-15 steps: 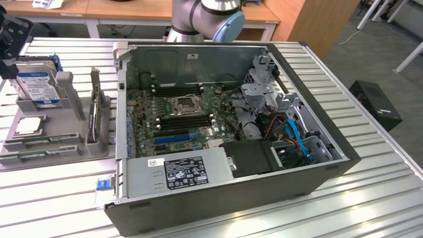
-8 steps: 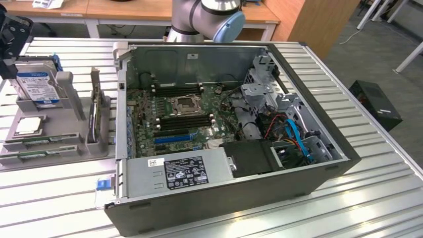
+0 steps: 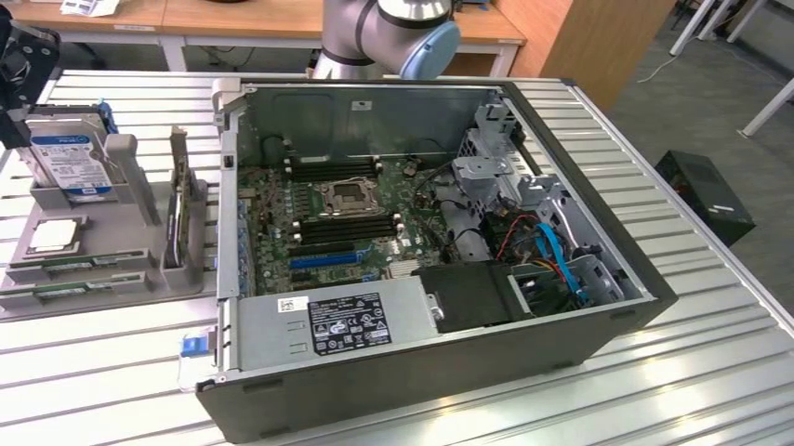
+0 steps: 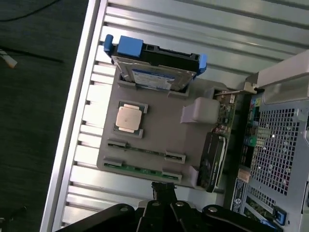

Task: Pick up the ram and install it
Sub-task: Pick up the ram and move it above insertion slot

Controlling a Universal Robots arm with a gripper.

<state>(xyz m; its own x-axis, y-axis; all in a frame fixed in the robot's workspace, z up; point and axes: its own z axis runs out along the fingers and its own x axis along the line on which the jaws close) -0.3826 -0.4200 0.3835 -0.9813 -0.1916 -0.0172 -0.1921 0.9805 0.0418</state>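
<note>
A: At the exterior view's far left, a black tool [image 3: 15, 121] hangs over the end of the gray tray [image 3: 149, 283]. Is it touching anything?
B: No, it's up in the air. In the wrist view the tool [image 4: 164, 191] looks narrow, with the jaws drawn together and nothing held.
A: Tray contents?
B: A hard drive [image 3: 69, 158] in a blue caddy stands tilted at the far end. Nearer, a silver processor [image 3: 52, 237] lies flat. Then the ram [image 3: 62, 291], a green stick, lies in the outermost holder at the tray's near edge. A second stick [image 3: 81, 267] lies parallel just beside it, between the ram and the processor.
A: Wrist view agrees?
B: Yes. The ram [image 4: 140, 169] sits in its clips, untouched, with the second stick [image 4: 145, 151] edge-on beside it. The processor [image 4: 129, 117] and hard drive [image 4: 154, 75] are beyond.
A: Right of those?
B: A graphics card [image 3: 189, 228] stands on edge at the tray's right side. Next is an open computer case [image 3: 434, 390], lying on the slatted counter [image 3: 694, 381] just beside the tray.
A: Inside?
B: A processor socket [image 3: 345, 195], with long black memory slots [image 3: 348, 226] just beside it; can't tell if any is filled. The power supply [image 3: 335, 321] is at the near side, and blue and orange cables [image 3: 559, 255] are further right.
A: Anything else?
B: The arm [image 3: 385, 32] rises behind the case, and a black box [image 3: 707, 195] sits on the floor at far right.
</note>
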